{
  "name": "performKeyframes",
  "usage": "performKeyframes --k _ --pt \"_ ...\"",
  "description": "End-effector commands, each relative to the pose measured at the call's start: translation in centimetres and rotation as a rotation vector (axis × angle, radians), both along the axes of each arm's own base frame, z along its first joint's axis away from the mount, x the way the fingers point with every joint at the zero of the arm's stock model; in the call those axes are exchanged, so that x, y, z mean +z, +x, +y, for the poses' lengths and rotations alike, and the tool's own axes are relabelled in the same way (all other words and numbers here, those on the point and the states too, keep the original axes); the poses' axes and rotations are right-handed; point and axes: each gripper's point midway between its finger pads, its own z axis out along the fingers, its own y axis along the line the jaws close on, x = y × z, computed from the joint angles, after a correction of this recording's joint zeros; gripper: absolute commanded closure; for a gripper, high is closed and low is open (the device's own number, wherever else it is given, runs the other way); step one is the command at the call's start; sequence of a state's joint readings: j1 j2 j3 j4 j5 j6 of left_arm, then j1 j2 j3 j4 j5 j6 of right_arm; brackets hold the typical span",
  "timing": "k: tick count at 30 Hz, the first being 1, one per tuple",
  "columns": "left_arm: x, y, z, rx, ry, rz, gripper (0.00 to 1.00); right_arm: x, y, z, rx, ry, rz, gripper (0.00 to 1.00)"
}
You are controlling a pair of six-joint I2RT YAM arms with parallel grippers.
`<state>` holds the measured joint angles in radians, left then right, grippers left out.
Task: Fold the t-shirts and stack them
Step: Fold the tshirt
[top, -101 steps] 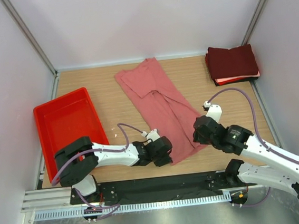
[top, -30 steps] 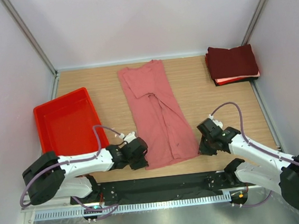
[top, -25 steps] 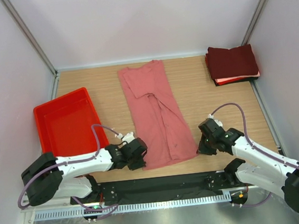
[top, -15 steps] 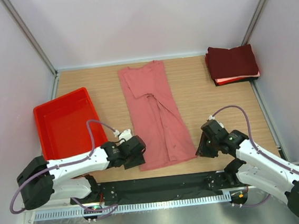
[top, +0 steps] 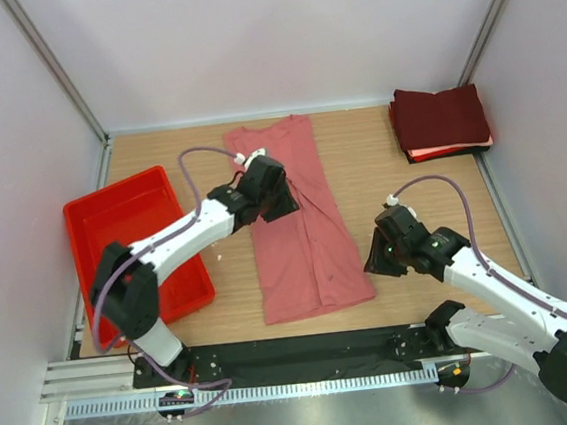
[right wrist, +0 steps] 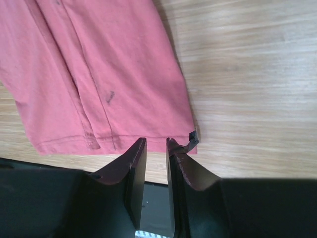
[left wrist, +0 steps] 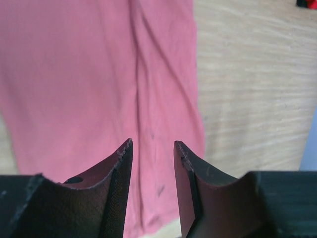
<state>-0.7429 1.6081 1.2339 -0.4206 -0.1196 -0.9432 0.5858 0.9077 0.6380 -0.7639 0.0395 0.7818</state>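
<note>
A salmon-pink t-shirt [top: 302, 251] lies flat as a long narrow strip down the middle of the table, hem toward the near edge. My left gripper [top: 283, 205] hovers over its upper middle; in the left wrist view the gripper [left wrist: 152, 144] is open and empty above the shirt [left wrist: 74, 74]. My right gripper [top: 375, 263] is just right of the hem's right corner; in the right wrist view it [right wrist: 156, 141] is narrowly open and empty, with the shirt [right wrist: 99, 59] close ahead. A stack of folded dark maroon t-shirts [top: 440, 117] with a thin pale layer [top: 450, 150] sits at the back right.
A red plastic tray [top: 91, 216] stands at the left, partly under the left arm. Bare wood [top: 401, 181] lies between the shirt and the stack. The black base rail [top: 307, 356] runs along the near edge. Walls close in the left, back and right.
My left gripper has let go of the hem's left corner and swung far up to the shirt's upper middle. My right gripper drew back slightly from the hem's right corner. The shirt now lies straighter.
</note>
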Motion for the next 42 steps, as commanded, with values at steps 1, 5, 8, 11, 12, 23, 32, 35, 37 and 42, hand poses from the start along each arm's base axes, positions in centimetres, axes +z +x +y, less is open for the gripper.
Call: performKeyframes --k 1,5,8,11,12,23,32,35,37,42 --pt "1.6 3.9 -3.4 -0.110 -0.032 -0.082 0.61 1.9 1.9 1.4 0.051 0.022 -0.090 0.71" --pt "0.4 6.5 -5.2 -0.135 -0.003 -0.096 0.64 1.8 2.4 2.4 0.059 0.033 -0.115 0.74" --pt "-1.8 7.7 -5.3 -0.124 0.030 -0.058 0.65 1.4 2.3 2.9 0.078 0.014 -0.110 0.76" --pt "-4.0 7.9 -5.4 -0.124 0.043 -0.015 0.65 1.1 2.1 3.5 0.089 0.006 -0.111 0.76" --pt "-4.5 7.9 -5.3 -0.122 0.048 -0.007 0.65 1.1 2.0 3.5 0.088 0.004 -0.111 0.76" --pt "-9.7 8.1 -4.9 -0.114 0.107 0.079 0.64 1.2 1.7 2.5 0.049 -0.012 -0.118 0.76" --pt "-9.1 8.4 -3.6 -0.076 0.142 0.078 1.00 1.2 1.3 1.7 0.028 -0.022 -0.126 0.76" --pt "-9.4 8.5 -3.2 -0.061 0.156 0.082 1.00 0.7 1.2 1.7 0.023 -0.024 -0.115 0.76" --pt "-10.3 8.3 -2.9 -0.052 0.163 0.109 1.00 0.4 1.2 1.6 0.023 -0.030 -0.108 0.76" --pt "-11.2 8.1 -2.1 -0.028 0.195 0.124 1.00 -0.6 0.6 0.4 0.007 -0.089 -0.081 0.76"
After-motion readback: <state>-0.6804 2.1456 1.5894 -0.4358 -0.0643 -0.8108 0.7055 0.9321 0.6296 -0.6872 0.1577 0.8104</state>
